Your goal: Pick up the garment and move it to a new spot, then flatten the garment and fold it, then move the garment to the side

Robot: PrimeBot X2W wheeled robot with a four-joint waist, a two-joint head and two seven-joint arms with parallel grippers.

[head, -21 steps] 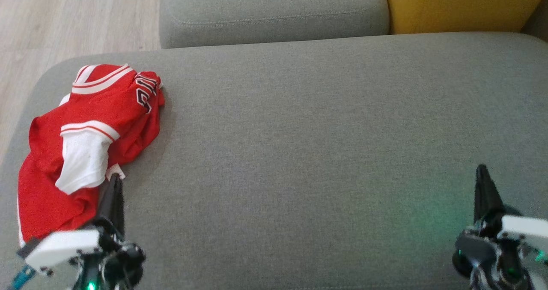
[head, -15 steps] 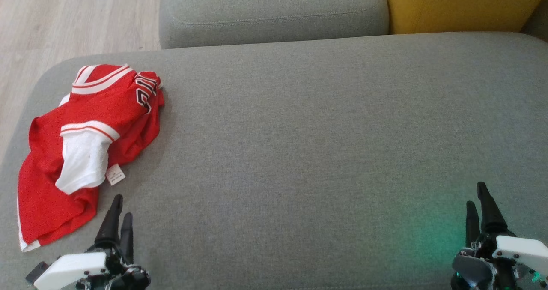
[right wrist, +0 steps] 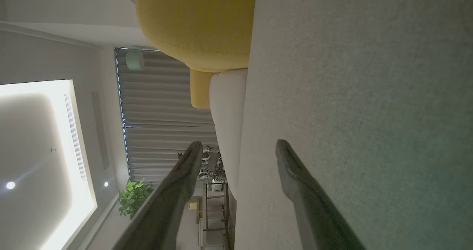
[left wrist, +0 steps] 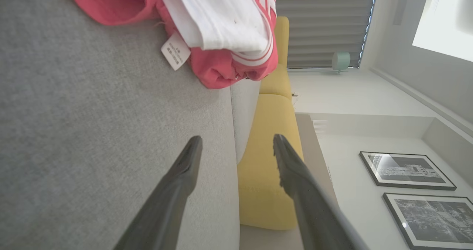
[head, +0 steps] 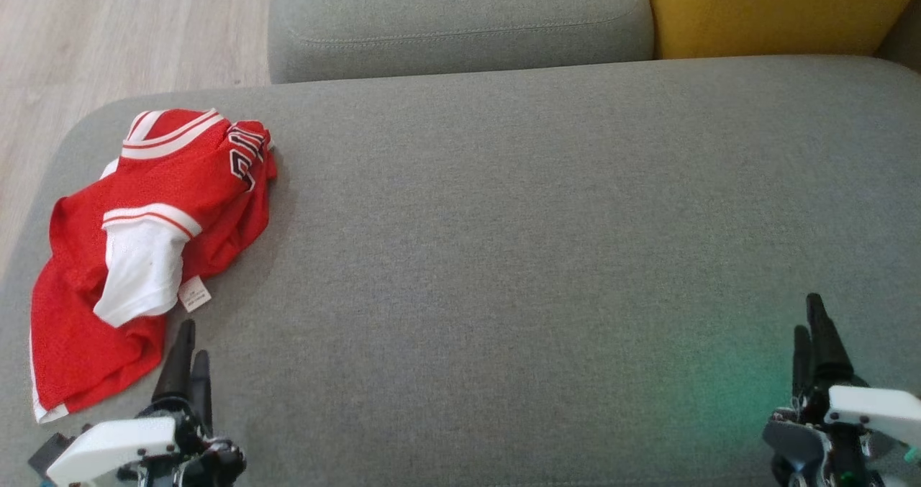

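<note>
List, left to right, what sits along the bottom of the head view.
left gripper → bare grey seat cushion → right gripper

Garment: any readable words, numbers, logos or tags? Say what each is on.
Nothing can be read in full.
Black-and-white lettering on the red garment: creased into a fold, only broken strokes show, unreadable.
White care tag at the garment's near edge: lines of small print, too small to read in the head or left wrist view.
</note>
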